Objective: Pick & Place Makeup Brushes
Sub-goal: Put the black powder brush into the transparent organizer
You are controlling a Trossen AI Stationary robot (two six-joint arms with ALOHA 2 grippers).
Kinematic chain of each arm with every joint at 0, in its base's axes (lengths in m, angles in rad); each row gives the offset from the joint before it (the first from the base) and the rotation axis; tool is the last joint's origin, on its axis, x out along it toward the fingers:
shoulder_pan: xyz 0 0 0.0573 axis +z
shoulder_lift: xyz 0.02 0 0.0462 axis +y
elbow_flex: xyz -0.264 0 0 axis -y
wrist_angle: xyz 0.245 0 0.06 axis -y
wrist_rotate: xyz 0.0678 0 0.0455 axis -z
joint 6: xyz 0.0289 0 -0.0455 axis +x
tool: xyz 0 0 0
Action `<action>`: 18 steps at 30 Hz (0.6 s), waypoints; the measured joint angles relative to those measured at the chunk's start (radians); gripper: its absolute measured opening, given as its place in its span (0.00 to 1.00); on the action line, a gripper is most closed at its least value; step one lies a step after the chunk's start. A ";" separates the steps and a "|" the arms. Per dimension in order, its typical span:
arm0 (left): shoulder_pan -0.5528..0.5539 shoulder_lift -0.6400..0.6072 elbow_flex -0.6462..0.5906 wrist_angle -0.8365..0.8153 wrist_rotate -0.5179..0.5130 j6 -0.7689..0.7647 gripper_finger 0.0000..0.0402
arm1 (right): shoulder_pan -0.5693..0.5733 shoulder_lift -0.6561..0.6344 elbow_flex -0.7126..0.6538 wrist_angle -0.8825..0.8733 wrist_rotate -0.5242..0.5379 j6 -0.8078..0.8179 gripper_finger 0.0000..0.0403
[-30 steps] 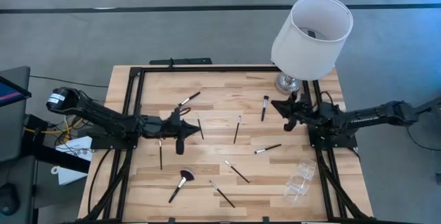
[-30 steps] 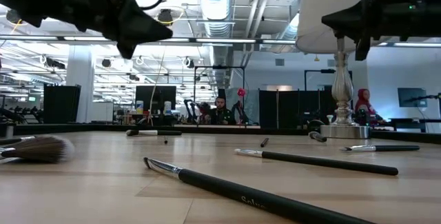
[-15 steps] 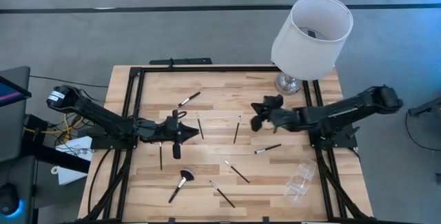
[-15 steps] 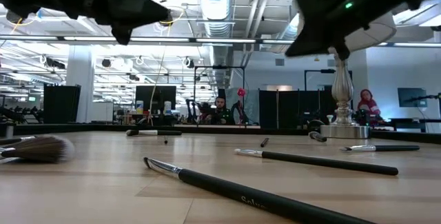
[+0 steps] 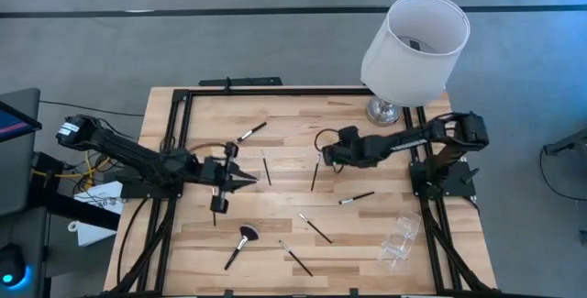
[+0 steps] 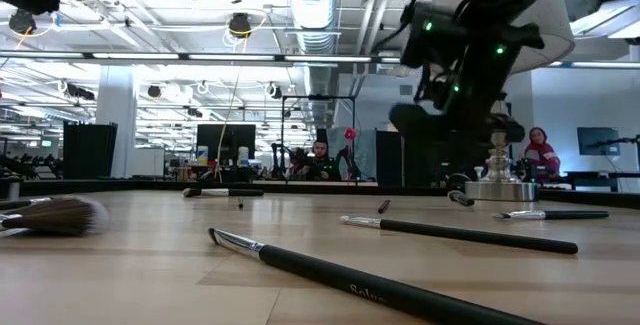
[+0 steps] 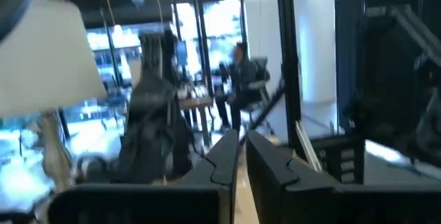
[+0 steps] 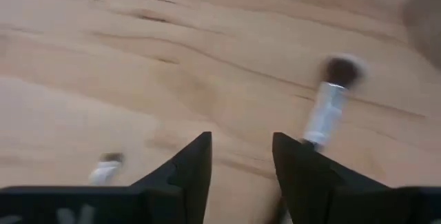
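Several makeup brushes (image 5: 315, 228) are seen scattered flat across the wooden worktop (image 5: 367, 234), none yet gathered, so the task is judged to be at an early stage. The right gripper (image 5: 323, 158) is reached in toward the middle of the worktop and is lowered over a slim brush (image 5: 315, 173) lying there; in its wrist view its jaws stand apart, with a silver ferrule and dark tip (image 8: 331, 100) just beyond one finger (image 8: 303, 182), which suggests an approach lined up for a pinch across the handle. Nothing is held between them. The left gripper (image 5: 246, 181) is held above the worktop near its own side, pointing level toward the room; its jaws are nearly together and nothing is seen between them. A fan-headed brush (image 5: 240, 244) lies nearer the front edge, well apart from both grippers. A clear container (image 5: 401, 237) rests at the right front, probably placed as the destination, and a lamp (image 5: 411, 50) stands at the far right corner.
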 joint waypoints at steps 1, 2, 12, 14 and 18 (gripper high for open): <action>0.013 -0.028 0.000 -0.010 0.016 -0.001 0.07 | -0.014 0.000 0.015 -0.030 -0.022 0.005 0.37; 0.026 -0.057 0.000 -0.019 0.040 -0.002 0.07 | -0.027 -0.001 0.027 -0.057 -0.036 0.005 0.37; 0.156 -0.341 0.000 -0.207 0.164 -0.005 0.07 | -0.126 -0.034 0.054 -0.179 -0.123 0.008 0.35; 0.191 -0.369 0.000 -0.247 0.166 -0.005 0.07 | -0.151 -0.014 0.054 -0.153 -0.172 -0.008 0.35; 0.246 -0.382 0.000 -0.296 0.166 -0.029 0.07 | -0.186 -0.003 0.055 -0.146 -0.203 -0.028 0.34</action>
